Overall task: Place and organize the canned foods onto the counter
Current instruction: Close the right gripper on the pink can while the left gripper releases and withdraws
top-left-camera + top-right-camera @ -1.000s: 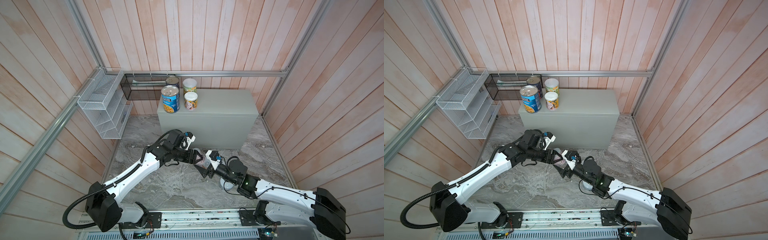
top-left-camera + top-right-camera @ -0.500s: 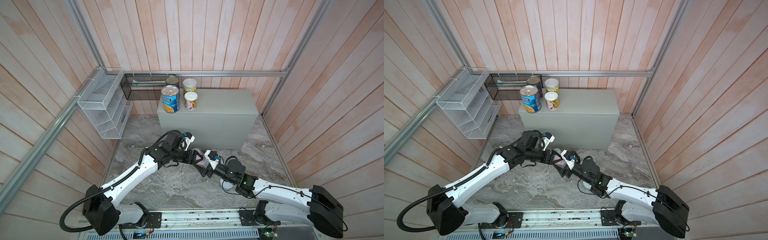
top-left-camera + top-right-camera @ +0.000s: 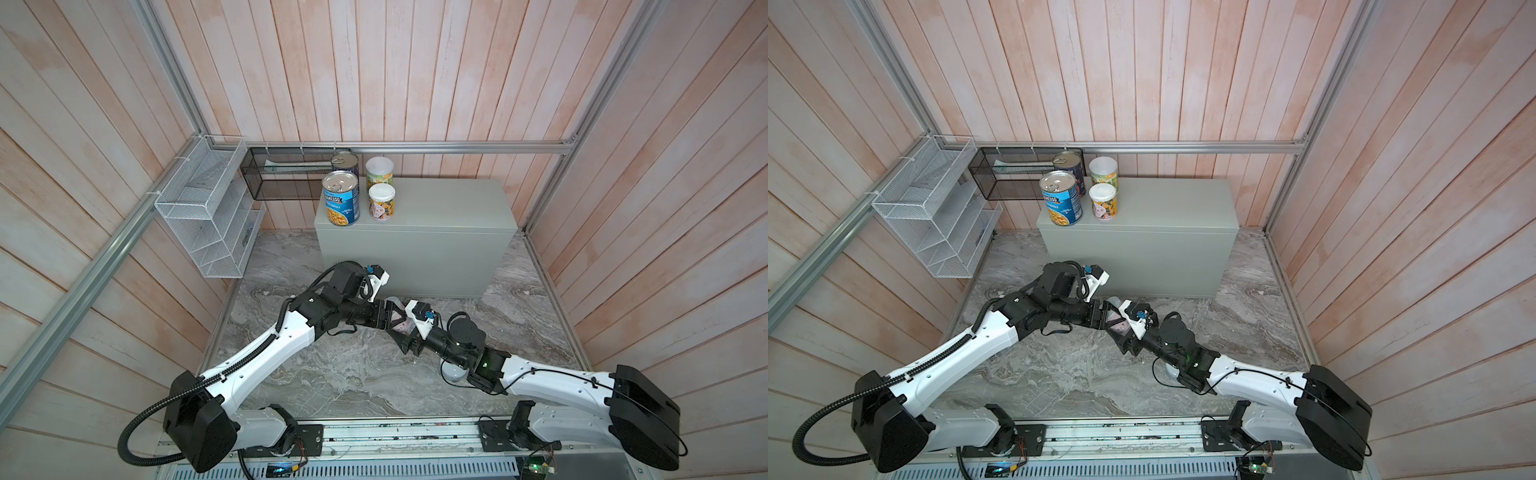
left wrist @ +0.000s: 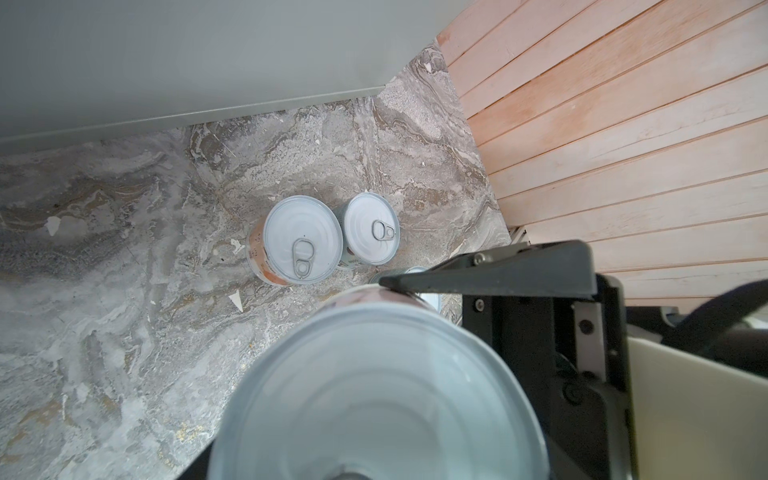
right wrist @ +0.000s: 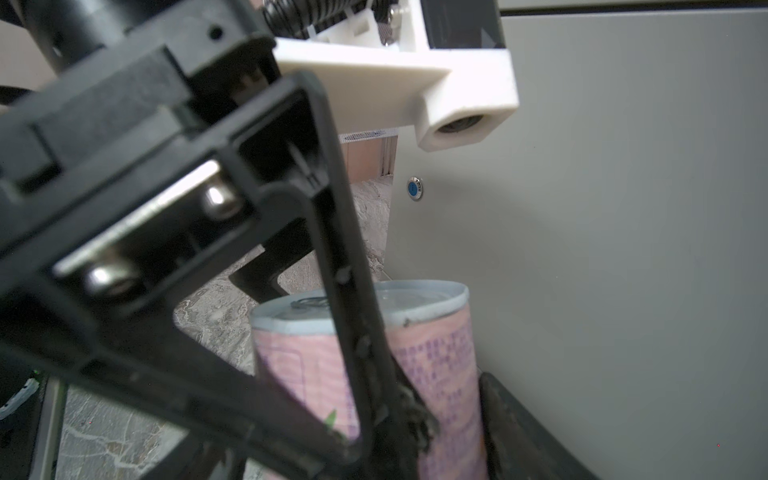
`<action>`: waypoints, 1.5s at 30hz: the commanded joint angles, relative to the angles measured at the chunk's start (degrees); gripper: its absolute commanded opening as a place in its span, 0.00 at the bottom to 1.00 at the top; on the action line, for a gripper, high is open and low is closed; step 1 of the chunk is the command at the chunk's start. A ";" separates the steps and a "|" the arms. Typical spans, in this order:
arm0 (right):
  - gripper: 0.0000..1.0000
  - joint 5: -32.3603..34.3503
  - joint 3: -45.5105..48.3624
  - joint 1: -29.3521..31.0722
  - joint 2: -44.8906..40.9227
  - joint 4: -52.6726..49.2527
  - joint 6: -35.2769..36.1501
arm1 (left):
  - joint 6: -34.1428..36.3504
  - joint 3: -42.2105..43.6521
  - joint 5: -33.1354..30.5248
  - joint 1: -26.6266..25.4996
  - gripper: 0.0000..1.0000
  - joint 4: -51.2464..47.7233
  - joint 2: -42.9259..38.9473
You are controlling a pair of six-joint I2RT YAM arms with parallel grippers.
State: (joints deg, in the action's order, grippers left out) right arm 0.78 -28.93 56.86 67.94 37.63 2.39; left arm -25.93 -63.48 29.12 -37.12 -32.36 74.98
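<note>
Right fingers (image 5: 511, 419) have narrowed around the pink-labelled cylindrical can (image 5: 432, 374), grip uncertain; left fingers (image 5: 350, 316) clamp it.

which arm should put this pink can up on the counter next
Right, probably. The left pincer grips the pink can, but the right pincer straddles it too, and the bare top of the counter lies on the right arm's side.

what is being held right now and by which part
A short pink-labelled can, clamped across its side wall by the left gripper. The right gripper flanks it too; whether it grips cannot be told.
</note>
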 commanded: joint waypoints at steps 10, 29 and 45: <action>0.79 2.23 -2.10 0.19 2.45 3.49 -1.88 | -0.61 0.75 3.22 0.08 0.54 5.42 -1.02; 0.59 2.87 -1.51 -0.07 2.55 7.49 -3.97 | -0.62 0.64 0.71 0.23 0.92 4.93 -0.08; 0.59 4.25 -0.50 -0.44 1.84 7.99 -4.77 | -0.17 1.25 -2.60 0.74 0.99 3.79 -0.74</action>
State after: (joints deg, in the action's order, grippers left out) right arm 3.42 -29.39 56.75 70.50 40.56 -1.58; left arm -26.89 -62.74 28.12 -36.64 -29.10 75.00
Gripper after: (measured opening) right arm 0.727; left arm 0.980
